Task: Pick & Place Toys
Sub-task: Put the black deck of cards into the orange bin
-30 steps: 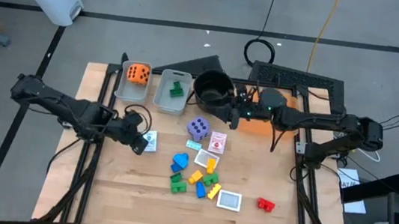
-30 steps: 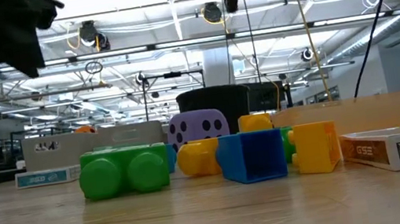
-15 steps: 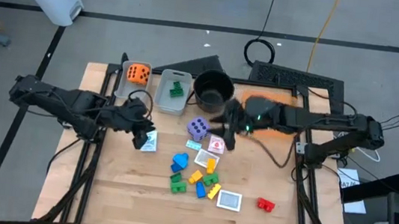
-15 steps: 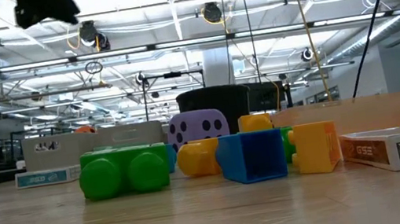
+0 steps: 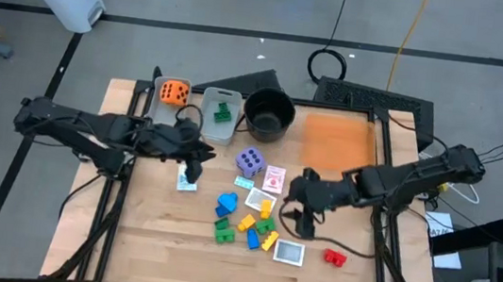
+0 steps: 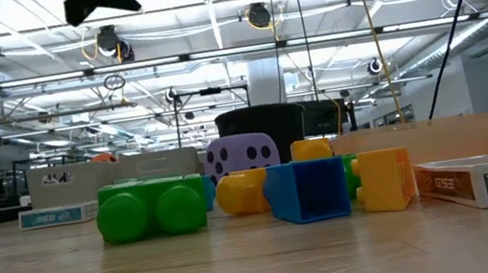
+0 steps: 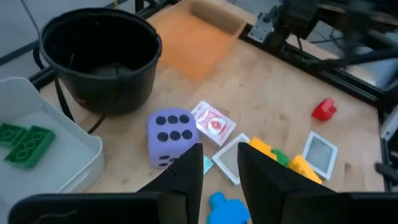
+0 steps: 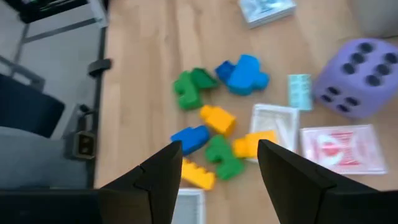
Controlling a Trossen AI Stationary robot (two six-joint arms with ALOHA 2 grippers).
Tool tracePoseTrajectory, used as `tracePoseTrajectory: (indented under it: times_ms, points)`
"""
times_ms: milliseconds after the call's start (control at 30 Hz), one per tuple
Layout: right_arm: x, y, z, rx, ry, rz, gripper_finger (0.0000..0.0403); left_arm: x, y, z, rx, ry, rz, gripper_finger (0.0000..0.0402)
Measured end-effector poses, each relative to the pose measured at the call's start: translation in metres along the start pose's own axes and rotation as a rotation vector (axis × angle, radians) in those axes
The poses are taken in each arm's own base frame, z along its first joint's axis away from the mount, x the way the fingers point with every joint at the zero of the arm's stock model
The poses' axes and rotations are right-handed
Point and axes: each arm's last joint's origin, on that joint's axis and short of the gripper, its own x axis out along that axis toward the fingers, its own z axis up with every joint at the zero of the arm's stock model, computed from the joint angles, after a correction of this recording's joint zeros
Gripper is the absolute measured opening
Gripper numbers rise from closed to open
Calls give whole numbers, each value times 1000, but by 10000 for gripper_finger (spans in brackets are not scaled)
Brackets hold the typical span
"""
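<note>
Your left gripper hangs above the table with nothing between its fingers; they stand a little apart, with bare wood showing through the gap; just ahead of the tips sits the purple die, and beyond it the black pot; off to one side of the fingers a green block lies in the clear bin; a picture card lies just beside the die, and a red block sits well apart, farther off.

Your right gripper hovers over the toy pile with its fingers spread apart and holding nothing; between and ahead of them lie a yellow block, a blue block, a blue figure and two green blocks; past the pile is the die again, with cards beside it; a framed card lies near the fingers toward the table's front edge.

The orange die rests in its own bin next to the clear one; another card lies just under your left gripper, though whether the fingers touch it is hard to judge from above; the low view shows both grippers only as dark shapes high above the blocks.
</note>
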Motion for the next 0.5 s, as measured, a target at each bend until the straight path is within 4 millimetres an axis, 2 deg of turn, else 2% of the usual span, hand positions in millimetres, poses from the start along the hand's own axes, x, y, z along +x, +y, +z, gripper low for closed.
tracePoseTrajectory:
  times_ms: [167, 300, 433, 500]
  points:
    - [-4, 22, -13, 62, 34, 64, 203, 24, -8, -2, -121, 18, -18, 104]
    - [-9, 43, -28, 79, 70, 121, 203, 42, -21, -8, -246, 105, -119, 104]
    - [-14, 62, -43, 46, 102, 177, 204, 52, -40, -15, -323, 174, -255, 104]
    - [-14, 68, -51, 23, 111, 200, 203, 53, -53, -17, -330, 147, -317, 104]
